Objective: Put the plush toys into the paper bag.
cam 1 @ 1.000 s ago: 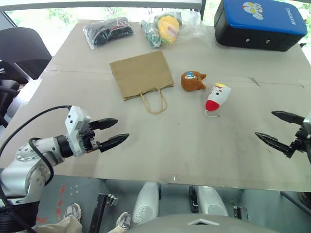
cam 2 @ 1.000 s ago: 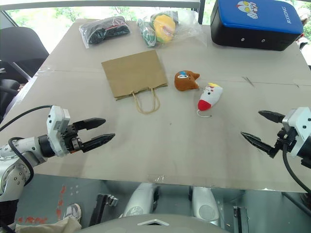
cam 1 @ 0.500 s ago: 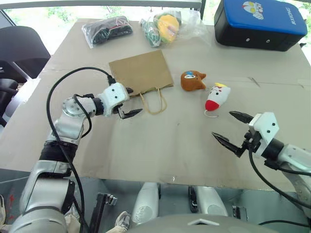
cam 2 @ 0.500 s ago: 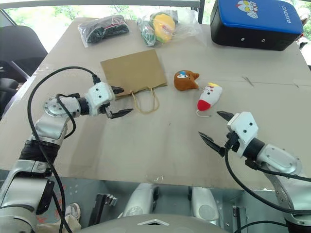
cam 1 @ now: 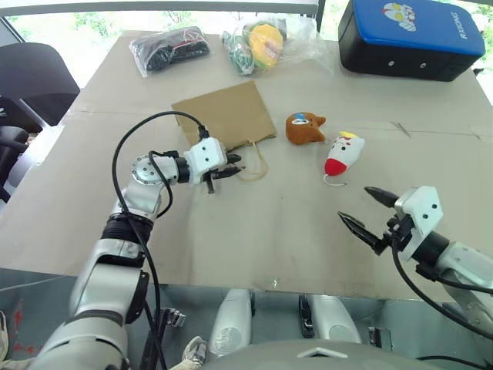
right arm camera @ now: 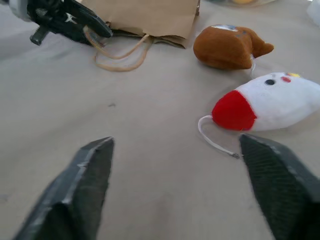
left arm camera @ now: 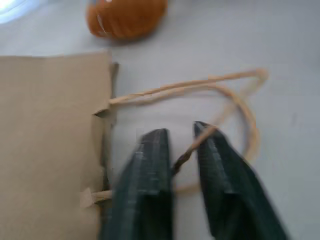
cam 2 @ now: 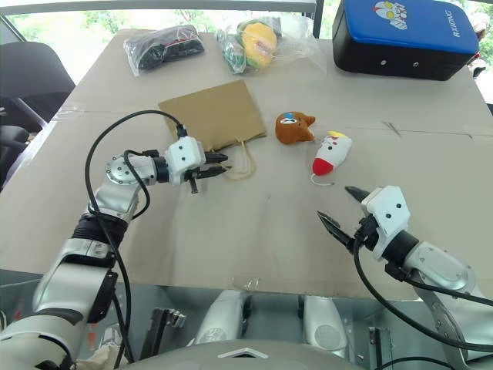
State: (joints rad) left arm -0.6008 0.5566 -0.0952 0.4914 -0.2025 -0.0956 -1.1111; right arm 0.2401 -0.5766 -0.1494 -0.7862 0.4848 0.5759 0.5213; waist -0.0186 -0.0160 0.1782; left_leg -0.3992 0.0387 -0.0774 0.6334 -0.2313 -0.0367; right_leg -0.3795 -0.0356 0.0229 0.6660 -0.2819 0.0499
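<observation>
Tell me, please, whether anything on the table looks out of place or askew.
Nothing looks damaged or spilled. The paper bag lies flat and closed, its mouth not open for the brown plush toy and white plush toy lying beside it. The left gripper is closing on a bag handle.

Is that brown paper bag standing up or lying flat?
Lying flat: the paper bag rests folded on the table, handles spread beside it.

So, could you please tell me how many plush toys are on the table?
2: the brown plush toy lies just right of the paper bag; the white plush toy lies beside it, further right.
</observation>
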